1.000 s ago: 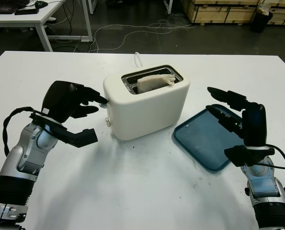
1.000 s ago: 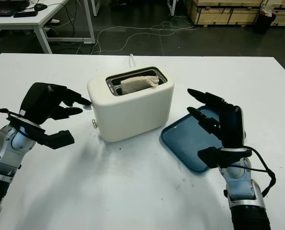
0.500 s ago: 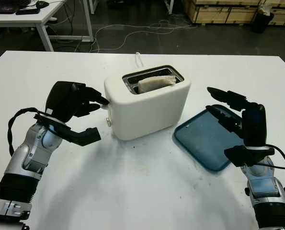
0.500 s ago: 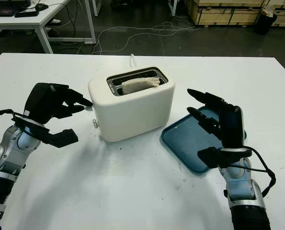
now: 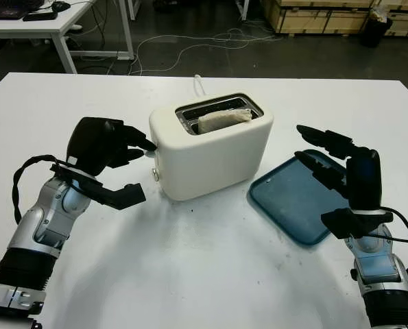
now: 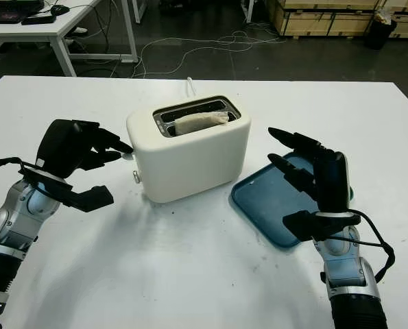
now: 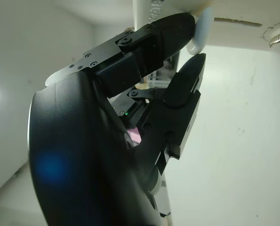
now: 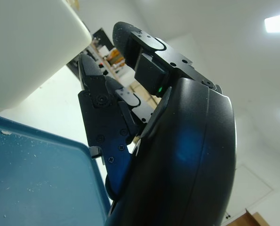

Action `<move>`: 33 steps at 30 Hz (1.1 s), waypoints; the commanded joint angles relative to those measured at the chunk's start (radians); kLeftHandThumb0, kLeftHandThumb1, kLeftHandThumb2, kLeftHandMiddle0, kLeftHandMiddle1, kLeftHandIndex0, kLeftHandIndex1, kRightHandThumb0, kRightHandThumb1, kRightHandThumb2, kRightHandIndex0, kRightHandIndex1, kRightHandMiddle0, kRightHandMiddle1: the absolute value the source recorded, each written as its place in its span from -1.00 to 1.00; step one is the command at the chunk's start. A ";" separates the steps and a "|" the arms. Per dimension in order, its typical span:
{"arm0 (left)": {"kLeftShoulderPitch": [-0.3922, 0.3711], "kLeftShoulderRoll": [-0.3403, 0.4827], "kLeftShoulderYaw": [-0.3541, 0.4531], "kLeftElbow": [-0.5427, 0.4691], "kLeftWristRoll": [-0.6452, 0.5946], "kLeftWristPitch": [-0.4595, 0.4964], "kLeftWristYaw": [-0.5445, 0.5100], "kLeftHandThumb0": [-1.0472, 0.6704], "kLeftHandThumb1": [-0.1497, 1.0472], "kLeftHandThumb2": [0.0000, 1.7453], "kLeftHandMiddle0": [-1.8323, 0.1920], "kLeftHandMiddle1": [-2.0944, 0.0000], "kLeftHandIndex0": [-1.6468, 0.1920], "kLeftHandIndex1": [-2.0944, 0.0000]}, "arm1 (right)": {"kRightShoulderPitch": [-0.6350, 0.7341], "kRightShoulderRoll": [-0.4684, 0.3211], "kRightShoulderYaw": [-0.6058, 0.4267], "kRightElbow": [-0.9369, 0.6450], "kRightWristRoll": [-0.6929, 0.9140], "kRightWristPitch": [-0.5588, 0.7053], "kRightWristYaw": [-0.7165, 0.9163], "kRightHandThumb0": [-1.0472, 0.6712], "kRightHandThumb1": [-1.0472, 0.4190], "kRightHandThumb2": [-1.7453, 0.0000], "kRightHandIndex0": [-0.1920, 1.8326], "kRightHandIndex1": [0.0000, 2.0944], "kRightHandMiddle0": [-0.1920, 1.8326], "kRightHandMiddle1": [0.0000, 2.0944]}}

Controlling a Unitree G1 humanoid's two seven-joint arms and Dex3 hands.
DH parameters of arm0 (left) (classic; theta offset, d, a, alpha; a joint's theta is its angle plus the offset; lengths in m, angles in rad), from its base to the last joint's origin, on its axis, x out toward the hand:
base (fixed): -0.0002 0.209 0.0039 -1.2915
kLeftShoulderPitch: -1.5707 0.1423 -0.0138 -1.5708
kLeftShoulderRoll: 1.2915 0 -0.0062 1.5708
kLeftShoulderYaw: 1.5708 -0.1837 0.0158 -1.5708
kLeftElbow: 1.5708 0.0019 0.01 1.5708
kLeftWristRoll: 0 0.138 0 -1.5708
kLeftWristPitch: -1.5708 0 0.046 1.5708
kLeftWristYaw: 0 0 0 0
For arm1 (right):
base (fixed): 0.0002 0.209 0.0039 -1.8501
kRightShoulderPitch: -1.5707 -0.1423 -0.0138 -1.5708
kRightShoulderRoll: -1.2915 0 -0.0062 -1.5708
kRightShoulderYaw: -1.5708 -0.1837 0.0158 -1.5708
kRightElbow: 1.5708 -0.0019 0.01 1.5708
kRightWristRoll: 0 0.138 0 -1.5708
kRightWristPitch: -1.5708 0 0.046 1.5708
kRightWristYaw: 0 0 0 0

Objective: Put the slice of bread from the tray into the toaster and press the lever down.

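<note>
One toaster (image 5: 214,152), one slice of bread (image 5: 223,120), one blue tray (image 5: 298,196) and two black robot hands are on or over the white table (image 5: 210,274). The bread sits raised in the toaster's slot, its top edge just above the rim, lying along the slot. The tray lies flat on the table to the right of the toaster, near it but not touching, with nothing on it.

The left hand (image 5: 108,154) is at the toaster's left end, fingers curled, an upper fingertip (image 7: 177,29) pressing on the pale lever (image 7: 201,33) that sticks out of that end; a small round knob (image 5: 155,175) shows lower on the same face. The right hand (image 5: 341,178) hovers open above the tray's near right part, holding nothing.

A white cord (image 5: 199,83) runs from behind the toaster to the far edge of the table. Beyond it are a dark floor with loose cables (image 5: 190,42), another white desk (image 5: 46,24) at far left and wooden crates (image 5: 320,15) at far right.
</note>
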 commanded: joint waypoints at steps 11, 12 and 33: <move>0.051 -0.069 -0.038 -0.028 -0.007 0.078 -0.025 0.15 0.67 -0.97 -0.15 -0.22 -0.65 0.96 | 0.004 -0.001 -0.007 -0.007 0.008 -0.008 -0.005 0.04 -0.73 1.00 0.19 -1.00 0.14 -1.00; 0.056 -0.080 -0.041 -0.025 -0.013 0.096 -0.033 0.14 0.68 -0.97 -0.14 -0.23 -0.65 0.97 | 0.006 0.000 -0.008 -0.011 0.009 -0.005 -0.004 0.03 -0.73 1.00 0.19 -1.00 0.14 -1.00; 0.094 -0.252 -0.165 0.153 -0.047 0.271 0.029 0.18 0.79 -0.90 0.02 -0.26 -0.57 0.99 | 0.028 -0.017 -0.028 -0.036 0.027 -0.016 0.021 0.04 -0.75 1.00 0.17 -1.00 0.12 -1.00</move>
